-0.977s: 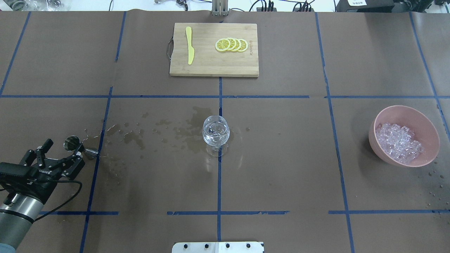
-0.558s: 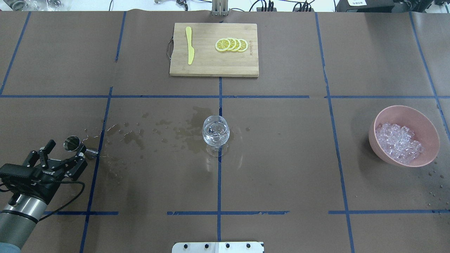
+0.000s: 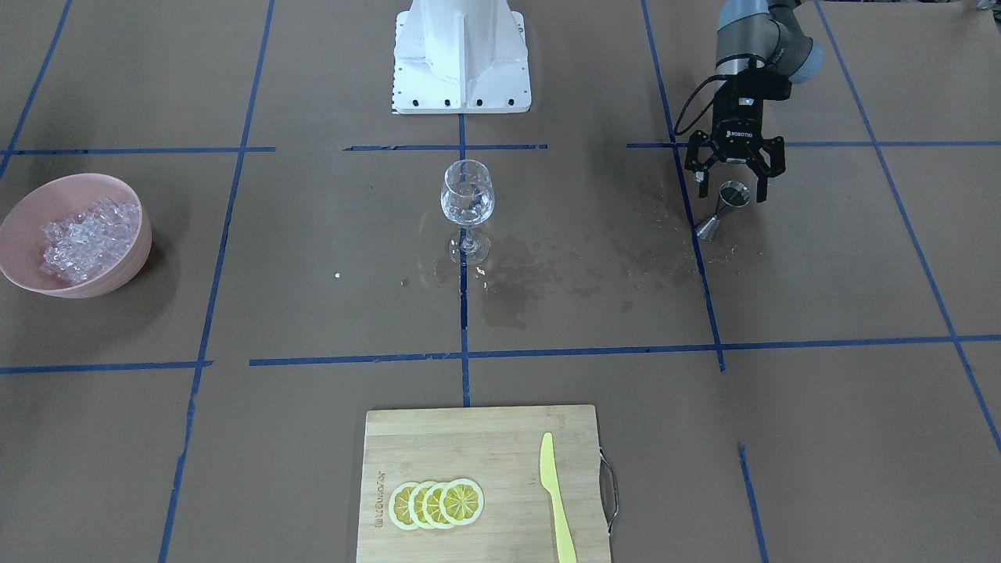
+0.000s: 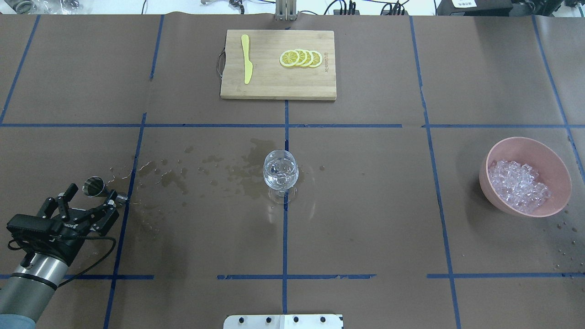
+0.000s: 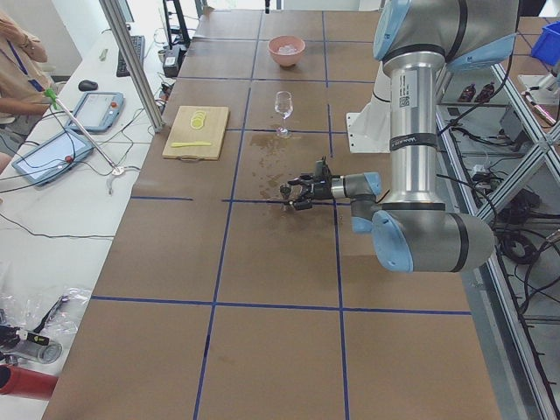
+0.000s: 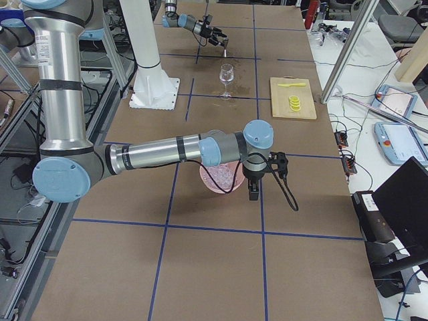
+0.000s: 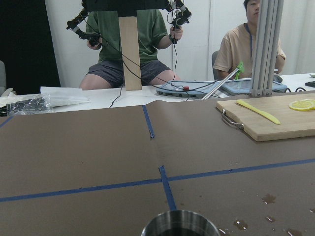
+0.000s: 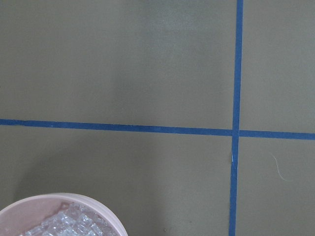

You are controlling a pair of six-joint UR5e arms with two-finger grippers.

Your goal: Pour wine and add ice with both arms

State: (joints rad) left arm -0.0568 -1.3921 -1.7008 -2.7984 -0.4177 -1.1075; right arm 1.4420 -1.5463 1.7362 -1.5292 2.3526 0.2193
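Observation:
The wine glass (image 4: 280,171) stands upright at the table's middle with clear contents in its bowl. The ice (image 4: 518,187) fills a pink bowl (image 4: 525,142) at the right. A steel jigger (image 4: 93,187) stands on the table at the left. My left gripper (image 4: 91,194) is open, its fingertips spread to either side of the jigger without closing on it. The left wrist view shows only the jigger's rim (image 7: 180,223). My right gripper (image 6: 253,190) hangs beside the bowl (image 6: 221,177), seen only from the side. I cannot tell whether it is open or shut.
A wooden cutting board (image 4: 320,87) with lemon slices (image 4: 300,58) and a yellow knife (image 4: 247,59) lies at the far side. Wet spill patches (image 4: 173,178) spread between jigger and glass. The white pedestal base (image 3: 461,55) stands at my side. People sit beyond the far edge.
My left gripper has shifted slightly right and back toward my side, staying open. The jigger, glass and bowl have not moved.

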